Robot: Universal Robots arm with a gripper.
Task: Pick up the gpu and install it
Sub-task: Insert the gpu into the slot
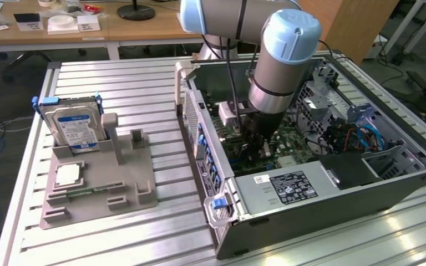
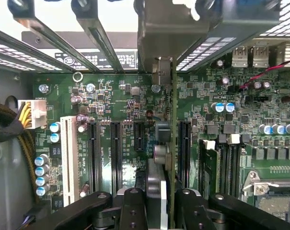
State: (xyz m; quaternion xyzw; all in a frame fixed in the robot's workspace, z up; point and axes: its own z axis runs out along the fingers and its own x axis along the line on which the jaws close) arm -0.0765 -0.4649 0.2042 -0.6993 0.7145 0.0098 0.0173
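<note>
My gripper [image 2: 160,201] is shut on the gpu [image 2: 165,139], a thin dark card seen edge-on between the two black fingers [image 2: 131,211]. Its pale metal bracket [image 2: 164,28] points at the case's rear slot openings. The card stands upright over the green motherboard [image 2: 111,96], parallel to the black expansion slots [image 2: 115,153] and between two of them. I cannot tell whether its edge touches a slot. In the exterior view the gripper [image 1: 256,141] reaches down inside the open computer case [image 1: 309,205], with the gpu's bracket [image 1: 229,117] beside it.
On the exterior view's left, a grey holder [image 1: 102,188] carries a silver hard drive [image 1: 76,127], a processor [image 1: 66,176] and a green memory stick [image 1: 80,194]. Inside the case sit a power supply [image 1: 290,188], blue cables [image 1: 365,136] and a yellow-black cable bundle [image 2: 10,129].
</note>
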